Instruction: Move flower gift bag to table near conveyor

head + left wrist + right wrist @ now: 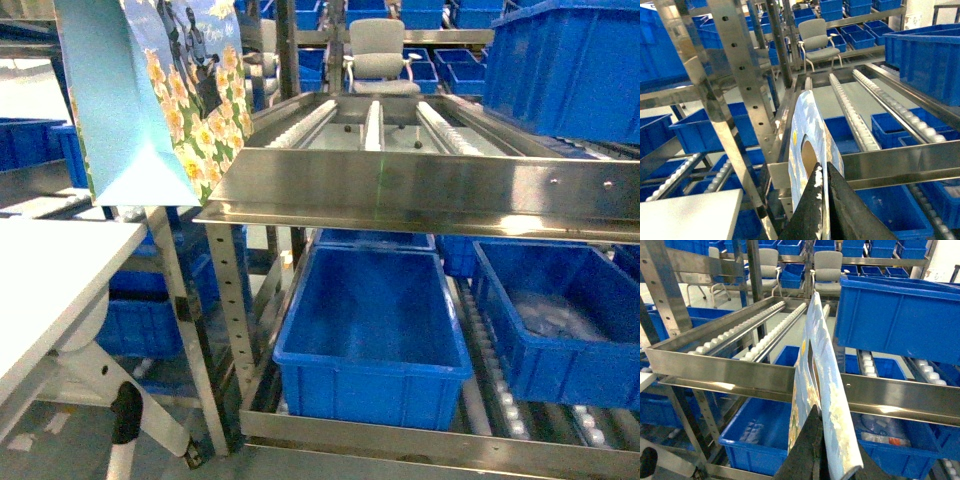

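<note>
The flower gift bag (150, 90), pale blue with yellow daffodils, hangs in the air at the upper left of the head view. It is above the gap between the white table (50, 270) and the steel conveyor (400, 180) with its white roller lanes. Neither gripper shows in the head view. In the left wrist view my left gripper (823, 167) is shut on the bag's top edge (807, 130), seen edge-on. A corner of the table (690, 215) lies below left. In the right wrist view my right gripper (820, 412) is shut on a bag wall (815, 355).
Blue crates (370, 330) (560, 320) sit on the conveyor's lower level, and a large blue crate (570, 60) stands on its upper right. A grey chair (378, 55) stands behind. The table's angled leg with a black caster (125, 410) reaches toward a steel upright (225, 300).
</note>
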Robot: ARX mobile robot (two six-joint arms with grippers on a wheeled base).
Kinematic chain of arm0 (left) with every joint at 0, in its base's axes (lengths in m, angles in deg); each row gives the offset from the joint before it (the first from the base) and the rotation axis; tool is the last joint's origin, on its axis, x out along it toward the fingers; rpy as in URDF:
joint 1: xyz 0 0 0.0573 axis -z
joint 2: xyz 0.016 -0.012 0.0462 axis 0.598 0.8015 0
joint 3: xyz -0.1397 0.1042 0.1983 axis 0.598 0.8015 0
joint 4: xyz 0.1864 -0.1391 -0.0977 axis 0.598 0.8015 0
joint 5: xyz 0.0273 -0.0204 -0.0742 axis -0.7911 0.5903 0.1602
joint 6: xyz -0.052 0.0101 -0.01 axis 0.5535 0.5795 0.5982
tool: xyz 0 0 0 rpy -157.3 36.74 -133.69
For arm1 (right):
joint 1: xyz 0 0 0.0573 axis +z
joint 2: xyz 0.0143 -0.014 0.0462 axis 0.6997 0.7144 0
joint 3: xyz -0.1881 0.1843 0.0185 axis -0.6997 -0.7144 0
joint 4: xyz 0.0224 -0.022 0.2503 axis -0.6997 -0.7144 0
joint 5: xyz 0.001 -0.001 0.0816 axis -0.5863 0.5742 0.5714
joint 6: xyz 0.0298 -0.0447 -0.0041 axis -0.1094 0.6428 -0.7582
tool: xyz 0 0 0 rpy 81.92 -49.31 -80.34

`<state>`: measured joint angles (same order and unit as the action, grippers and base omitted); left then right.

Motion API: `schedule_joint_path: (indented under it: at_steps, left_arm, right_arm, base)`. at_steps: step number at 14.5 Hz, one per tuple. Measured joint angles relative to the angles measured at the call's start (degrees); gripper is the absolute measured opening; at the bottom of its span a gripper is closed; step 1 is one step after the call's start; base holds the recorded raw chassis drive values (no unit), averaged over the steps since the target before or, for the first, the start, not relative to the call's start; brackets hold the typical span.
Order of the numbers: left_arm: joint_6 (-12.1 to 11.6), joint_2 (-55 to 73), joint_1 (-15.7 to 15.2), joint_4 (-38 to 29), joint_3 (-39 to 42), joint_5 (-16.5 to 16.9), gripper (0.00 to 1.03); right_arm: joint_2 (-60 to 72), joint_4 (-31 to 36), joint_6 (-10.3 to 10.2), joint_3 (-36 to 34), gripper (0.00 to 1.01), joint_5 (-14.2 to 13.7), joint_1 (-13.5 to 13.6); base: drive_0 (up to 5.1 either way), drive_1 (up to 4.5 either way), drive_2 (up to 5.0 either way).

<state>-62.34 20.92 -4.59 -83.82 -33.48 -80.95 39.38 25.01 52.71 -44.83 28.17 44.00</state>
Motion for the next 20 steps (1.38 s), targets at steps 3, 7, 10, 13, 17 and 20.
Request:
schedule_joint_path:
  at_steps: [3, 7, 10, 13, 17, 20]
  left_arm:
    - [0.00, 0.00, 0.00, 0.00, 0.00, 0.00, 0.02]
    - [0.00, 0.00, 0.00, -0.02, 0.00, 0.00, 0.02]
    - [0.00, 0.00, -0.09, 0.07, 0.00, 0.02, 0.02]
    - [0.00, 0.00, -0.09, -0.07, 0.00, 0.02, 0.02]
    - [0.00, 0.00, -0.09, -0.02, 0.00, 0.00, 0.02]
    - [0.00, 0.00, -0.09, -0.07, 0.00, -0.02, 0.02]
  right_arm:
    - [0.00, 0.00, 0.00, 0.00, 0.02, 0.00, 0.00]
    - [-0.02, 0.02, 0.02, 0.00, 0.02, 0.00, 0.00]
    - [0.07, -0.15, 0.02, 0.00, 0.02, 0.00, 0.00]
    - [0.00, 0.04, 0.02, 0.00, 0.02, 0.00, 0.00]
    - [0.00, -0.02, 0.02, 0.00, 0.02, 0.00, 0.00]
    - [-0.02, 0.13, 0.00, 0.02, 0.02, 0.00, 0.00]
  base:
    - [-5.1, 2.39, 2.4]
    - [-5.1, 2.39, 2.4]
    - [-5.0, 2.46, 2.5]
    - [-4.8, 1.39, 3.5]
    - [-5.0, 2.38, 2.4]
    - [-5.0, 2.38, 2.4]
